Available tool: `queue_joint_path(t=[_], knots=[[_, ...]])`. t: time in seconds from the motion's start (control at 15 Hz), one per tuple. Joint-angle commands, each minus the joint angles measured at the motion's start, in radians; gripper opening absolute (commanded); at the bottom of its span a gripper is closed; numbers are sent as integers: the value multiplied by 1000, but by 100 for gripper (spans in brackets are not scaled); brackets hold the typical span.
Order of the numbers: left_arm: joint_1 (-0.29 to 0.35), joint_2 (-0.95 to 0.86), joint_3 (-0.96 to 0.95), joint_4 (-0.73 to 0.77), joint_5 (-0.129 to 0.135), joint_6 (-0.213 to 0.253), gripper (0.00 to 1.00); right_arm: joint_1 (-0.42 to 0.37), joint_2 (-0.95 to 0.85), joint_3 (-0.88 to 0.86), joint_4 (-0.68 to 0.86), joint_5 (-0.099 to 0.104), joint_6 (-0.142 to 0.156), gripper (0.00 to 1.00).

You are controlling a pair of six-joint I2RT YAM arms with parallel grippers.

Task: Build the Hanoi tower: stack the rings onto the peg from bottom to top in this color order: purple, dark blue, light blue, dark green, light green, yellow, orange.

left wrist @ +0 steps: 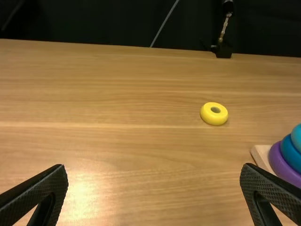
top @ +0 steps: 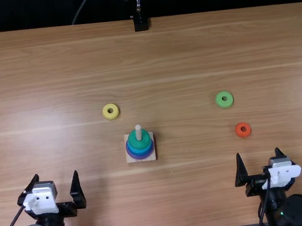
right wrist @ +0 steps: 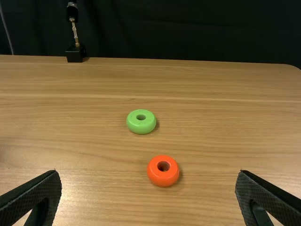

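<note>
My left gripper (top: 58, 189) stands open near the table's front left, my right gripper (top: 259, 162) open at the front right, both holding nothing. Between them a square wooden base (top: 132, 159) carries the peg (top: 138, 131) with purple (top: 140, 157), blue and teal-green (top: 139, 141) rings around it, green uppermost. The yellow ring (top: 111, 111) lies behind and left of the base. At the right lie the light green ring (top: 224, 99) and, nearer, the orange ring (top: 243, 129). In the wrist views the left gripper (left wrist: 154, 174) and right gripper (right wrist: 148, 176) have widely parted fingers.
The wooden table (top: 177, 58) extends around the pieces, with a dark backdrop behind it. A black stand (top: 141, 21) with a metal stem is at the table's far edge. Bare wood lies between the base and the two rings at the right.
</note>
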Motion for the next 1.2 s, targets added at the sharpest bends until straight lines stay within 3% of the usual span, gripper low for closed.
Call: queue_joint_path(t=[0.0,0.07,0.2,0.4,0.67,1.13], knots=[[11,-24,-24,6,-13,9,100,-12,-25,-68,-79,-16,6,100],[11,-41,-46,4,-33,8,100,-12,-25,-68,-79,-16,6,100],[13,-67,-56,-42,-37,11,100,-12,-25,-68,-79,-14,4,100],[19,-113,-61,-149,-37,11,100,-12,-25,-68,-79,-14,4,100],[40,-123,-61,-202,-28,8,100,-12,-25,-68,-79,-14,6,100],[36,-123,-61,-313,-35,0,100,-12,-25,-68,-79,-14,6,100]])
